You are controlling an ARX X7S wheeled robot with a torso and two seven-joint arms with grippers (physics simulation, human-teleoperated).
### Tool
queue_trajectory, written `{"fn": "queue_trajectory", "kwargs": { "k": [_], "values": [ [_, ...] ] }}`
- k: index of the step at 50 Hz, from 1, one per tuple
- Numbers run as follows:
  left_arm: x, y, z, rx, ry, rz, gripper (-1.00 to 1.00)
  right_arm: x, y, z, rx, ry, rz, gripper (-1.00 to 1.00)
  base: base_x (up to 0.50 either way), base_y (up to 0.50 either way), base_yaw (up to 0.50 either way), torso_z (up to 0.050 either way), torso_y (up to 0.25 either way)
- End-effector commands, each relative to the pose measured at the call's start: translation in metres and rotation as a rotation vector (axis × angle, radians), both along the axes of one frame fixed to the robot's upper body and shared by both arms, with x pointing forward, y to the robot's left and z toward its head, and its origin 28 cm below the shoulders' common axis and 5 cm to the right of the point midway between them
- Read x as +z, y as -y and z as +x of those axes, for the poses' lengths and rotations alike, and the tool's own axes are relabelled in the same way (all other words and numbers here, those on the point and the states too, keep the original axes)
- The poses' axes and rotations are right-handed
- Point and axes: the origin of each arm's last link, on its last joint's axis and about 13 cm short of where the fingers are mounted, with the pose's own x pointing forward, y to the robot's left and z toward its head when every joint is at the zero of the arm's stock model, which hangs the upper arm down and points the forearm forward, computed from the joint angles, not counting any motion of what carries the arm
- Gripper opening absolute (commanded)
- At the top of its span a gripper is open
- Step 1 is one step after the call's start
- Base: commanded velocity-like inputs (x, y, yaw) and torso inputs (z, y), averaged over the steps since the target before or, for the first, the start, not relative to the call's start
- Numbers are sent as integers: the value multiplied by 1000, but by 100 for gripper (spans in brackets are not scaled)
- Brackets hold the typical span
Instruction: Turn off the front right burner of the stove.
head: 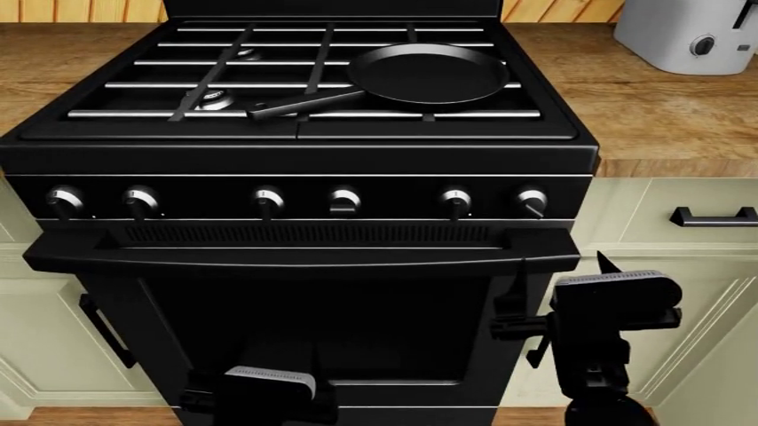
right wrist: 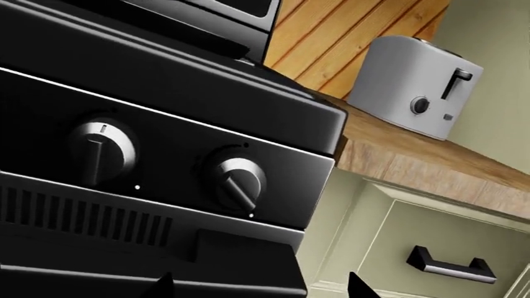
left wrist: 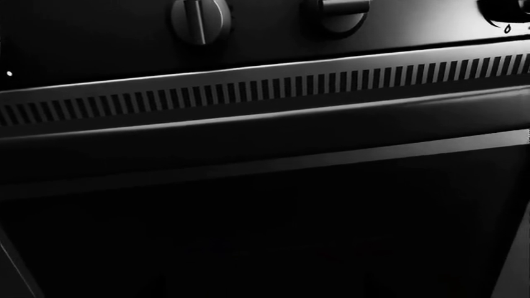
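Note:
The glossy black stove (head: pixel 296 142) fills the head view, with six silver-faced knobs in a row. The rightmost knob (head: pixel 532 201) has its pointer slanted. The knob beside it (head: pixel 456 201) points straight down. In the right wrist view the slanted knob (right wrist: pixel 236 180) is right of an upright knob (right wrist: pixel 103 152). My right gripper (head: pixel 559 271) is open and empty, below and slightly right of the rightmost knob and apart from it; its fingertips (right wrist: pixel 166 284) show wide apart. My left gripper (head: pixel 270 383) is low before the oven door, its fingers hidden in the dark.
A black frying pan (head: pixel 427 73) sits on the front right grate. A white toaster (head: pixel 693 31) stands on the wooden counter at right. Cream cabinets flank the stove, with a drawer handle (head: pixel 711 216) at right. The oven door handle (head: pixel 296 257) juts out below the knobs.

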Motion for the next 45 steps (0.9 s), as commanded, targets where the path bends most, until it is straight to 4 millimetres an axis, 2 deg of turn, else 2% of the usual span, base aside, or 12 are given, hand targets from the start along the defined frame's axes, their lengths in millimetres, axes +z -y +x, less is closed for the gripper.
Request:
{"fn": "queue_trajectory", "kwargs": {
  "k": [1, 11, 23, 45],
  "values": [
    [-2, 1, -1, -9, -4, 4, 100, 15, 8, 8, 13, -22, -65, 100, 0, 0, 0, 0, 0],
    [-4, 2, -2, -14, -8, 10, 100, 18, 18, 15, 88, -99, -138, 100, 0, 0, 0, 0, 0],
    [-8, 2, -1, -11, -20, 19, 100, 22, 34, 38, 89, -104, -200, 100, 0, 0, 0, 0, 0],
    [-10, 3, 0, -11, -26, 22, 100, 24, 39, 37, 95, -86, -210, 100, 0, 0, 0, 0, 0]
  ]
}}
